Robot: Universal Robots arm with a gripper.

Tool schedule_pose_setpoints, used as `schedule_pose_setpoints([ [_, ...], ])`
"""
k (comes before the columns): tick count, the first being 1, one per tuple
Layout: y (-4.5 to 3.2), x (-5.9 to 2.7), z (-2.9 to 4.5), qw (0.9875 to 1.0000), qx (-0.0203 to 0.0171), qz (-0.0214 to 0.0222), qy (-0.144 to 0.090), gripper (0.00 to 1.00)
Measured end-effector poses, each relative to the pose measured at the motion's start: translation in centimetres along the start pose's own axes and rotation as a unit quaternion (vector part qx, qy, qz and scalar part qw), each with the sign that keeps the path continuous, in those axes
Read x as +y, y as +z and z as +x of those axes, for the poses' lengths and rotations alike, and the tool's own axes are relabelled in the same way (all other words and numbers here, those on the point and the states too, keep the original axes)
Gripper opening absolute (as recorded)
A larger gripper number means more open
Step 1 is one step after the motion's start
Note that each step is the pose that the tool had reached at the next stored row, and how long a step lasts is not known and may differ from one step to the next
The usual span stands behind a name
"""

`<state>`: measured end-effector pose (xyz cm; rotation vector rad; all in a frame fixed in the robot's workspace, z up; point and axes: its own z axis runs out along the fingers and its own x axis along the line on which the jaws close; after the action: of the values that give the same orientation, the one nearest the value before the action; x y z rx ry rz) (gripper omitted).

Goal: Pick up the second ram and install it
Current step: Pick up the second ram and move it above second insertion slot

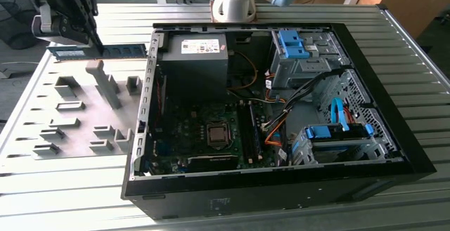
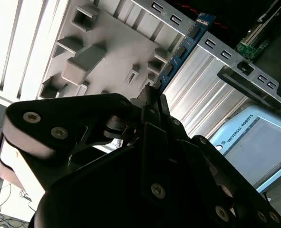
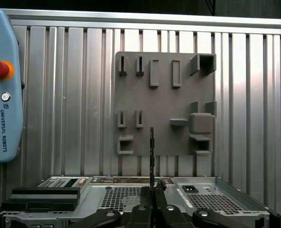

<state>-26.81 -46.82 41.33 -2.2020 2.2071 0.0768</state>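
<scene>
Exterior view shows the claw (image 1: 97, 44) pinching the second ram (image 1: 126, 50) near its middle, over the grey fixture plate (image 1: 77, 115).

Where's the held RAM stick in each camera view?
Exterior view: the second ram hangs in the gripper over the grey fixture plate, at the exterior view's left.
Second wrist view: it slants between plate and computer case.
First wrist view: edge-on, it crosses the plate.
Shared landmark: the fixture plate.

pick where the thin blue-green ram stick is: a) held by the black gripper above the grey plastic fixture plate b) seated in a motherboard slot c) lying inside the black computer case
a: the gripper is shut on the ram stick, which hangs in the air over the grey fixture plate.
</scene>
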Motion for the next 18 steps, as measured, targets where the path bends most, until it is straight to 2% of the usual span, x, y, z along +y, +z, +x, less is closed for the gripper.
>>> schedule_pose_setpoints([
  [18,-0.04,-1.85,0.00,1.0000,0.0000,0.0000,0.000,0.14],
])
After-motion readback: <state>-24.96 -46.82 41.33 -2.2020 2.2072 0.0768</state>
